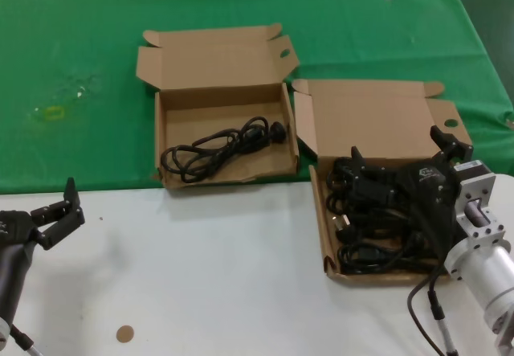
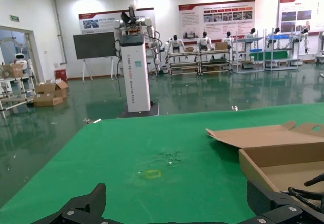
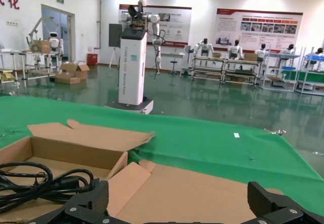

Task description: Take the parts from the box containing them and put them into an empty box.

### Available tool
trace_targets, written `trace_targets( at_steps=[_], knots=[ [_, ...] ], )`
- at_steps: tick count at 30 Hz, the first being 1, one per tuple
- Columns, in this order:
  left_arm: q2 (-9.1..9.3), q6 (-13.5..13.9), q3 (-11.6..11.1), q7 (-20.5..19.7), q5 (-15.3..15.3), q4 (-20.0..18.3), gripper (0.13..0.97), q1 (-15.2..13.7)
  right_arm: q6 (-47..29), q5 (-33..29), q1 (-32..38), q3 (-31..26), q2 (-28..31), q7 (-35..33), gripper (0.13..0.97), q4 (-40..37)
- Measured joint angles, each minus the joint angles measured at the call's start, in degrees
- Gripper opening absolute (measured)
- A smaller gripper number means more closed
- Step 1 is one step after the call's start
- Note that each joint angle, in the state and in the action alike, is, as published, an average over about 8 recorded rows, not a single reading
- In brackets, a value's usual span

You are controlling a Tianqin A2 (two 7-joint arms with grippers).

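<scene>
Two open brown cardboard boxes lie side by side. The right box (image 1: 377, 123) holds a heap of several black power cords (image 1: 365, 243). My right gripper (image 1: 399, 149) hovers open just above that heap, its jaws wide apart and nothing between them; of this box, the right wrist view shows only the lid (image 3: 202, 188) past the right gripper (image 3: 179, 204). The left box (image 1: 159, 143) holds one looped black cord (image 1: 225, 143), also seen as a cord (image 3: 40, 183) in the right wrist view. My left gripper (image 1: 68, 207) waits open over the white table, away from both boxes.
The right box straddles the edge between the green cloth (image 1: 337, 26) and the white table (image 1: 217, 276). A small brown disc (image 1: 124, 333) lies on the table near the front. A yellowish mark (image 1: 52, 113) is on the cloth at far left.
</scene>
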Motion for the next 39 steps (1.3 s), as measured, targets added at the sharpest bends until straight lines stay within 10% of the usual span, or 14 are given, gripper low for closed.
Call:
trace_targets(
  at_steps=[39],
  knots=[
    [0.00, 0.0, 0.0, 0.0, 0.0, 0.0, 0.966, 0.0, 0.0, 0.0, 0.0, 0.0, 0.0, 0.0, 0.966, 0.0]
  ],
)
